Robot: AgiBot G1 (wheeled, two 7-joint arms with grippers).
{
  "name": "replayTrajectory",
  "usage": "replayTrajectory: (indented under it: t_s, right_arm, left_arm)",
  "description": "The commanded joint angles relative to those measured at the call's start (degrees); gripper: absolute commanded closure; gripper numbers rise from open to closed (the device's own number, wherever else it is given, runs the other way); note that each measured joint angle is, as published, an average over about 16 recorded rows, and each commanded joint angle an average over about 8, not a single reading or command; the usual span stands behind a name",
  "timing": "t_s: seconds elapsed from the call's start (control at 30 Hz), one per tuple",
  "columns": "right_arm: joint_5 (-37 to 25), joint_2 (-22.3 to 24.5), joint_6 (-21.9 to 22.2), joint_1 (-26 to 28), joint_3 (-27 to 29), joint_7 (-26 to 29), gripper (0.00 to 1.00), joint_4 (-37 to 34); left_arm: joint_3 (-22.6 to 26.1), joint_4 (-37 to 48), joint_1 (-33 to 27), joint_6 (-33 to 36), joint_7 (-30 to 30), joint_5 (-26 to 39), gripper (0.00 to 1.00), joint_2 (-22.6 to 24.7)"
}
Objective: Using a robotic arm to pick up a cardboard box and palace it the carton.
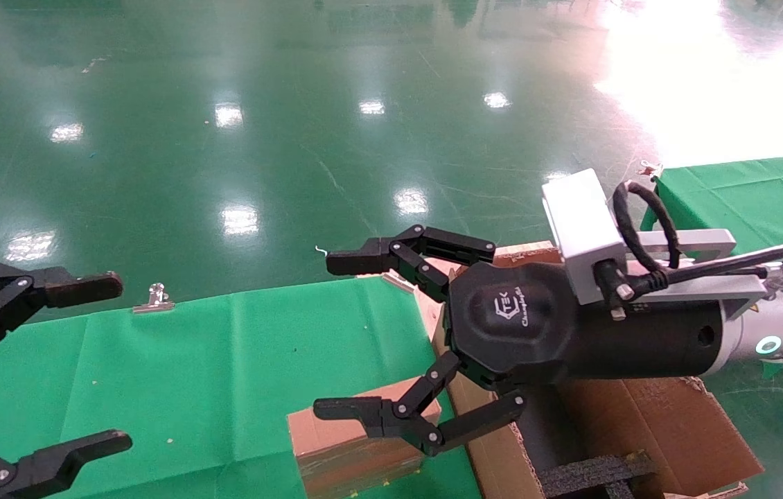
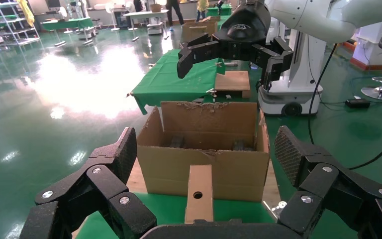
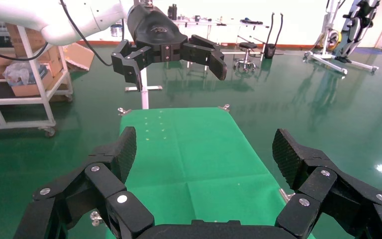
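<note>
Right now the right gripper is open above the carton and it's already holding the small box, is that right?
Not quite. The right gripper is open above the carton, but it holds nothing. The head view shows the small box standing on the green table beside the carton, below the gripper.

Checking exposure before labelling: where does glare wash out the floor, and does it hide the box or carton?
Head view: floor blown out at upper right. Left wrist view: a bright patch on the floor left of the carton; box and carton stay clear. Right wrist view: only faint floor reflections.
</note>
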Motion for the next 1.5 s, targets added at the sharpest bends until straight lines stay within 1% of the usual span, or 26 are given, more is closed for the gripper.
replayTrajectory:
  t_s: [0.03, 0.37, 0.4, 0.43, 0.63, 0.67, 0.7, 1.0, 1.13, 1.3, 1.5]
  right_arm:
    - [0.00, 0.00, 0.00, 0.00, 0.00, 0.00, 0.00, 0.00]
    - [0.00, 0.00, 0.00, 0.00, 0.00, 0.00, 0.00, 0.00]
    - [0.00, 0.00, 0.00, 0.00, 0.00, 0.00, 0.00, 0.00]
    - [0.00, 0.00, 0.00, 0.00, 0.00, 0.00, 0.00, 0.00]
    - [0.00, 0.00, 0.00, 0.00, 0.00, 0.00, 0.00, 0.00]
    - [0.00, 0.00, 0.00, 0.00, 0.00, 0.00, 0.00, 0.00]
    - [0.00, 0.00, 0.00, 0.00, 0.00, 0.00, 0.00, 0.00]
    - [-0.11, -0.02, 0.08, 0.09, -0.02, 0.03, 0.00, -0.04]
    - [-1.33, -0.17, 0.11, 0.99, -0.53, 0.18, 0.00, 0.04]
    - [-6.13, -0.70, -0.71, 4.17, -2.69, 0.55, 0.00, 0.26]
    - [-15.41, -2.67, -3.44, 10.18, -7.70, 1.31, 0.00, -0.36]
  left_arm:
    - [0.00, 0.00, 0.00, 0.00, 0.00, 0.00, 0.00, 0.00]
    - [0.00, 0.00, 0.00, 0.00, 0.00, 0.00, 0.00, 0.00]
    - [0.00, 0.00, 0.00, 0.00, 0.00, 0.00, 0.04, 0.00]
    - [0.00, 0.00, 0.00, 0.00, 0.00, 0.00, 0.12, 0.00]
    - [0.00, 0.00, 0.00, 0.00, 0.00, -0.02, 0.87, 0.00]
    - [0.00, 0.00, 0.00, 0.00, 0.00, -0.02, 0.96, 0.00]
    - [0.00, 0.00, 0.00, 0.00, 0.00, -0.02, 1.00, 0.00]
    - [0.01, 0.01, -0.01, 0.00, 0.01, -0.02, 1.00, 0.01]
    - [0.02, 0.03, -0.02, 0.01, 0.02, -0.03, 1.00, 0.01]
    - [0.05, 0.05, -0.03, 0.01, 0.04, -0.04, 1.00, 0.00]
    - [0.08, 0.06, -0.04, 0.01, 0.05, -0.06, 1.00, -0.01]
